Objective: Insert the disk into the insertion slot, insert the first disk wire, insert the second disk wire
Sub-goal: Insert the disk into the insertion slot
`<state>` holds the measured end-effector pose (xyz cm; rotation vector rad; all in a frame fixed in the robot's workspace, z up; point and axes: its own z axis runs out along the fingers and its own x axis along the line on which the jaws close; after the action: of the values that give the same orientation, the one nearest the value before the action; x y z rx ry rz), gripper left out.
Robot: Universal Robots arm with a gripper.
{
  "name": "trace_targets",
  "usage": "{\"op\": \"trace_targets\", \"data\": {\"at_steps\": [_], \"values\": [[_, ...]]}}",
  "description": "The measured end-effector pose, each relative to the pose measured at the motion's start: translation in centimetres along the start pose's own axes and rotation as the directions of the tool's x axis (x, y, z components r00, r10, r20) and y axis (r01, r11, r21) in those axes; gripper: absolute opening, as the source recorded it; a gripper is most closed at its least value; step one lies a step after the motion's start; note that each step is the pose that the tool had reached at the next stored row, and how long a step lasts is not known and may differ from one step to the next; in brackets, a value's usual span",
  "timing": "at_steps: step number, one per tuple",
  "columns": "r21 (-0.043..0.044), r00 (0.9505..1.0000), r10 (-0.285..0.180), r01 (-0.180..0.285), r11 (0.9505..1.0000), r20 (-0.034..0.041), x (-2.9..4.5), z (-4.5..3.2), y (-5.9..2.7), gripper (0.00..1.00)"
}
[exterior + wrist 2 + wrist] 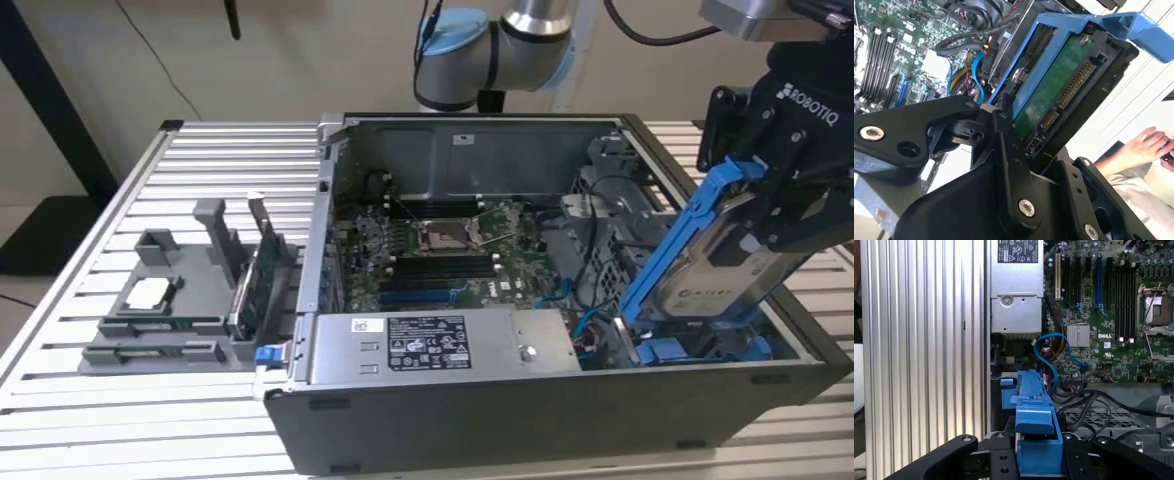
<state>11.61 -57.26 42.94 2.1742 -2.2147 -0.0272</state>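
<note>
At the exterior view's right end of the open computer case [441, 430], the end effector [777, 228] is clamped on the disk [721, 270]; the disk hangs tilted, its lower end close above the insertion slot [701, 350], not seated; contact cannot be determined; the second wrist view shows its green underside; the case stands on the slatted desk [134, 420].

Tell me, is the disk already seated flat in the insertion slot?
No, the end effector holds the disk steeply tilted, mostly above the insertion slot.
</note>
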Motion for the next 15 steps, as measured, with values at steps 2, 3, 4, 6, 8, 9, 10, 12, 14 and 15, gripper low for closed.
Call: {"op": "trace_targets", "data": {"at_steps": [2,3,4,6,8,9,10,12,14,15], "values": [[0.0003,1.0000,0.000,0.000,1.0000,-0.0001,0.00,0.08,-0.01,0.33],[0.0007,1.0000,0.000,0.000,1.0000,0.0000,0.00,0.11,-0.02,0.33],[0.0014,1.0000,0.000,0.000,1.0000,-0.0001,0.00,0.15,-0.02,0.33],[0.0051,1.0000,0.000,0.000,1.0000,-0.0016,0.00,0.21,-0.03,0.33],[0.0122,1.0000,0.000,0.000,0.9999,-0.0051,-0.01,0.23,-0.02,0.33],[0.0172,1.0000,0.000,0.000,0.9999,-0.0057,-0.01,0.28,-0.03,0.33],[0.0224,1.0000,0.000,0.000,0.9997,-0.0058,-0.01,0.36,-0.03,0.33],[0.0299,1.0000,0.000,0.000,0.9996,-0.0060,-0.02,0.56,-0.04,0.33],[0.0325,1.0000,0.000,0.000,0.9995,-0.0061,-0.03,0.73,-0.05,0.33],[0.0333,1.0000,0.000,0.000,0.9994,-0.0060,-0.02,0.78,-0.04,0.33]]}}
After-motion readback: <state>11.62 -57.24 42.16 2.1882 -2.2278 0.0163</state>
